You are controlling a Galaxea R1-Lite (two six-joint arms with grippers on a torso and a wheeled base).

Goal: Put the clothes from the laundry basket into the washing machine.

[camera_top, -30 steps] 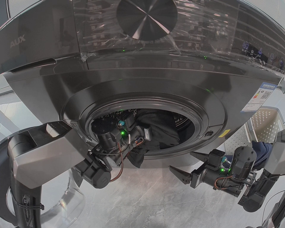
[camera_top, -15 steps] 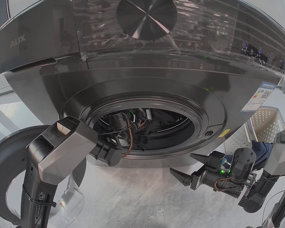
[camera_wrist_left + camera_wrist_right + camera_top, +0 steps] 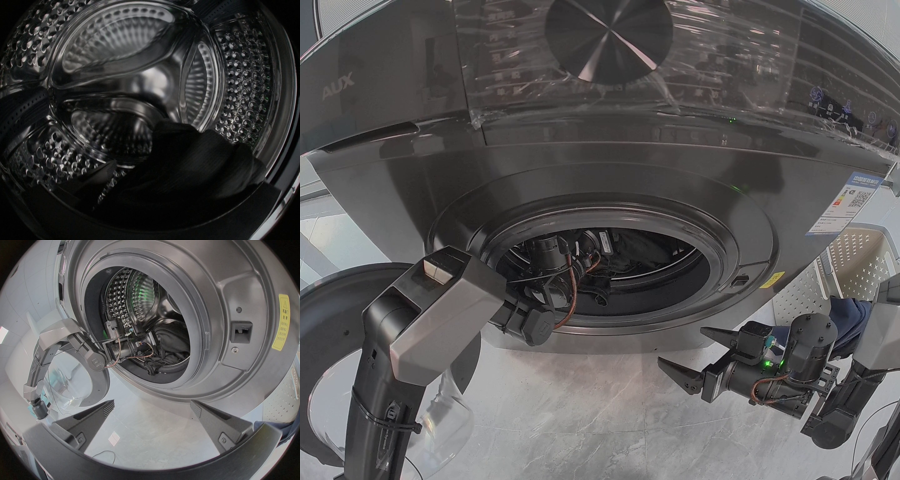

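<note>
At the far left of the head view, the round glass-windowed door (image 3: 325, 350) of the dark grey front-loading washing machine (image 3: 600, 162) stands swung open. Beside it, the left arm (image 3: 431, 306) extends through the circular port, with its wrist inside the perforated stainless-steel drum (image 3: 247, 78). The left gripper (image 3: 153, 340) sits against a dark, crumpled garment (image 3: 173, 337); it is opening and letting the garment go. The dark garment lies heaped on the lower part of the drum, just behind the door seal, and one fold lies just inside the lower rim of the port. To the right, outside the machine and below its front panel, the right gripper (image 3: 681, 345) hovers above the grey tiled floor (image 3: 600, 412). Its two black wedge-shaped fingers (image 3: 215, 424) are spread wide, hold nothing, and point toward the port. At the far right, the white perforated plastic laundry basket (image 3: 856, 250) stands next to the machine, with a dark blue garment (image 3: 850, 315) inside it, just behind the right arm.
</note>
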